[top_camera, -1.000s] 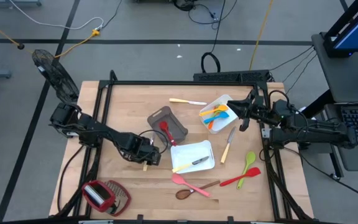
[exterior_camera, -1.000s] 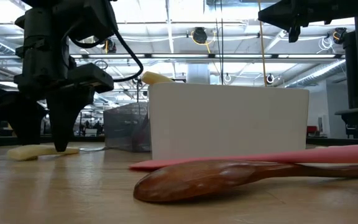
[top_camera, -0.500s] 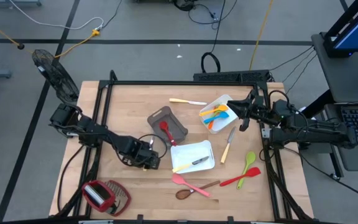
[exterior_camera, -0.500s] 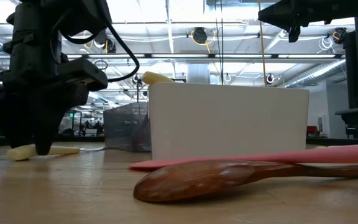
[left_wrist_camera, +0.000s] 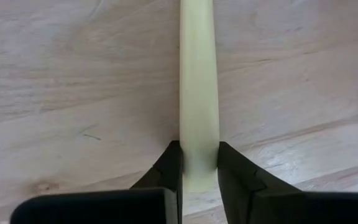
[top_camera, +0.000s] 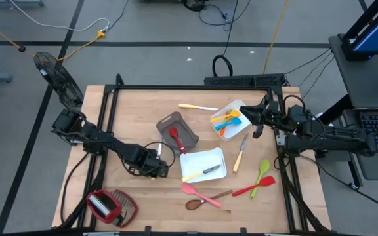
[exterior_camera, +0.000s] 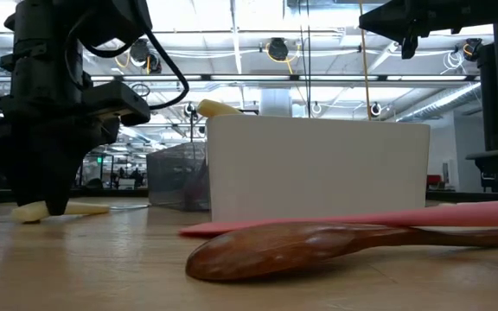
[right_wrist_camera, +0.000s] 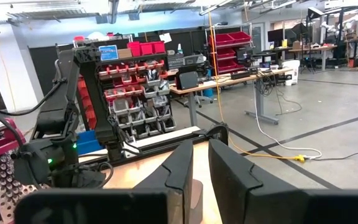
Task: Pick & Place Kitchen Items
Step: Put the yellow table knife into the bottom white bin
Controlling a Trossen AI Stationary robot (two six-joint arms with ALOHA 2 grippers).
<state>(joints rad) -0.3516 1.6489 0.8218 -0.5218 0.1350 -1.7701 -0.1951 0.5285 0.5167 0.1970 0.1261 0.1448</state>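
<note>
A pale-handled knife [left_wrist_camera: 198, 74] lies flat on the wooden table [top_camera: 123, 118], left of the near white tray [top_camera: 216, 157]. My left gripper [top_camera: 155, 169] stands over it, pointing down, shut on its handle. In the low view the handle [exterior_camera: 80, 209] shows beside the gripper [exterior_camera: 46, 203]. My right gripper [top_camera: 258, 122] hovers at the far right, beside the far white tray [top_camera: 236, 105] of blue, orange and yellow utensils, with fingers together and nothing between them [right_wrist_camera: 201, 168]. My left gripper pinches the knife's pale handle [left_wrist_camera: 199, 134] between its two fingers [left_wrist_camera: 171, 167], close to the handle's free end. The fingers come from above, pointing down, and lie across the handle. The knife rests flat on the table.
A grey bin [top_camera: 168, 122] holds a red utensil. Loose on the table are a knife [top_camera: 199, 106], another knife [top_camera: 240, 154], a green spoon [top_camera: 262, 170], a red spatula [top_camera: 254, 189], a pink spatula [top_camera: 199, 192] and a wooden spoon [top_camera: 205, 200]. A red-and-mesh gadget [top_camera: 110, 205] sits near left.
My left gripper has shut its fingers on the pale handle. The knife stays flat on the table.
</note>
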